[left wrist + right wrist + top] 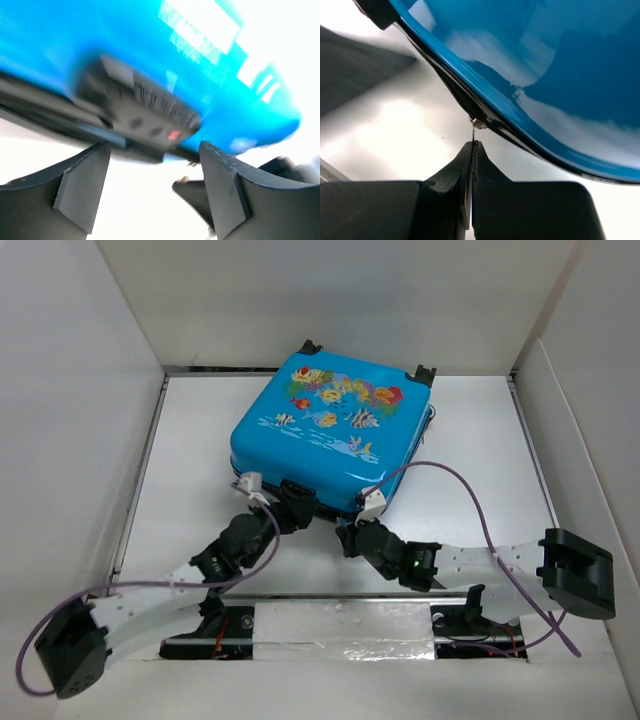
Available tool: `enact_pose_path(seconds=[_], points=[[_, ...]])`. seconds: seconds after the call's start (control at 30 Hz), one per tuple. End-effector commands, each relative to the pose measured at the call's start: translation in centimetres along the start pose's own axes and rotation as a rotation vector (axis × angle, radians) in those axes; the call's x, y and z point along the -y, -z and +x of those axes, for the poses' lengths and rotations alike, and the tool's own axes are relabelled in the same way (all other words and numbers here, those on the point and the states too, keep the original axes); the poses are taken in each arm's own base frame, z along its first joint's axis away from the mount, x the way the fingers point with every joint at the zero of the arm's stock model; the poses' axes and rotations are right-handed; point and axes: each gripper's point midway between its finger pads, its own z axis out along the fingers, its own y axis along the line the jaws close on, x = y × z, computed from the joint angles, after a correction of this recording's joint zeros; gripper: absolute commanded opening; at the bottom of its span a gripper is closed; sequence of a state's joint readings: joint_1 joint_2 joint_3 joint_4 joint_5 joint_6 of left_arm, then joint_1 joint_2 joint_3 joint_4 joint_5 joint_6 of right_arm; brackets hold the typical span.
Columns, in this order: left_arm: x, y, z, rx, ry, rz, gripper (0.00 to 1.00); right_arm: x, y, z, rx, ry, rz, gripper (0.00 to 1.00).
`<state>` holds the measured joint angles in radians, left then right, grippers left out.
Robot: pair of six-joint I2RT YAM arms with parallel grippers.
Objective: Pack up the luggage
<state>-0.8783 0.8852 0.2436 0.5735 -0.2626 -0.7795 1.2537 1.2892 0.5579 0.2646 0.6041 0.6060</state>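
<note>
While the small bright blue hard-shell suitcase (330, 430) lies shut on the white table (470, 440), its thin metal zipper pull (472, 133) is pinched in the closed right gripper (471, 146) at its near edge. The left gripper (154, 150) is held wide open and empty beside its dark handle block (145, 107). The pull is best drawn along the seam.

The luggage (330, 445) is bright blue, printed with yellow, red and white cartoon fish and coral; its wheels (311, 346) look black. The tabletop (190, 460) is white; the cables (470, 502) are purple.
</note>
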Motion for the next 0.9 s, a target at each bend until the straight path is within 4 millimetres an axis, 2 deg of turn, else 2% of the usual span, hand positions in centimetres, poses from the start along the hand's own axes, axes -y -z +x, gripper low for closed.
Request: enact_pose_path(seconds=[0.0,0.03,0.1,0.13,0.2,0.23,0.3,0.33,0.4,0.43,0.47,0.5,0.53,0.57,0.63,0.7,0.83,0.87], points=[[-1.7,2.2,-6.1,0.215,-0.028,-0.145,0.68,-4.4,0.3,-2.9,0.042,-0.064,-0.160,0.00],[-1.5,3.3,-8.5,0.282,-0.007,-0.164,0.66,-4.7,0.3,-3.0,0.039,-0.065,-0.169,0.00],[-2.1,4.2,-12.3,0.401,0.019,-0.216,0.65,-4.7,0.2,-2.7,0.033,-0.062,-0.170,0.00],[-1.0,4.0,-14.6,0.440,0.015,-0.209,0.65,-4.3,0.1,-2.1,0.023,-0.065,-0.162,0.00],[-0.5,3.1,-16.8,0.442,0.014,-0.212,0.65,-4.1,0.1,-1.8,0.022,-0.066,-0.165,0.00],[-1.1,2.3,-19.8,0.481,0.020,-0.258,0.66,-4.1,0.2,-1.9,0.022,-0.067,-0.167,0.00],[-1.4,1.2,-22.3,0.491,0.035,-0.263,0.67,-4.0,0.4,-1.9,0.022,-0.063,-0.167,0.00],[-3.5,1.1,-25.0,0.539,0.061,-0.340,0.67,-4.1,0.4,-2.1,0.026,-0.055,-0.169,0.00],[-5.6,0.9,-27.1,0.587,0.144,-0.367,0.69,-4.2,0.4,-2.3,0.020,-0.048,-0.164,0.00],[-7.5,0.2,-27.8,0.580,0.181,-0.384,0.69,-4.2,0.4,-2.4,0.019,-0.041,-0.165,0.00],[-10.6,1.1,-29.8,0.618,0.216,-0.425,0.69,-4.2,0.4,-2.4,0.018,-0.034,-0.163,0.00],[-11.1,0.0,-29.5,0.553,0.241,-0.381,0.69,-4.4,0.4,-2.5,0.020,-0.034,-0.167,0.00],[-13.5,-1.8,-29.3,0.487,0.264,-0.423,0.69,-4.4,0.3,-2.5,0.019,-0.027,-0.168,0.00],[-14.3,-2.8,-29.3,0.440,0.257,-0.428,0.68,-4.5,0.3,-2.5,0.021,-0.024,-0.173,0.00],[-16.4,-5.6,-27.8,0.302,0.251,-0.471,0.68,-5.3,0.1,-2.5,0.019,-0.007,-0.190,0.00],[-15.2,-7.5,-25.9,0.226,0.243,-0.392,0.66,-5.7,-0.2,-2.7,0.026,0.001,-0.195,0.00],[-14.6,-9.5,-22.8,0.172,0.239,-0.373,0.66,-7.4,-1.4,-2.7,0.017,0.039,-0.210,0.00],[-14.4,-9.9,-22.1,0.150,0.236,-0.367,0.67,-8.2,-1.6,-3.3,0.029,0.035,-0.219,0.00]])
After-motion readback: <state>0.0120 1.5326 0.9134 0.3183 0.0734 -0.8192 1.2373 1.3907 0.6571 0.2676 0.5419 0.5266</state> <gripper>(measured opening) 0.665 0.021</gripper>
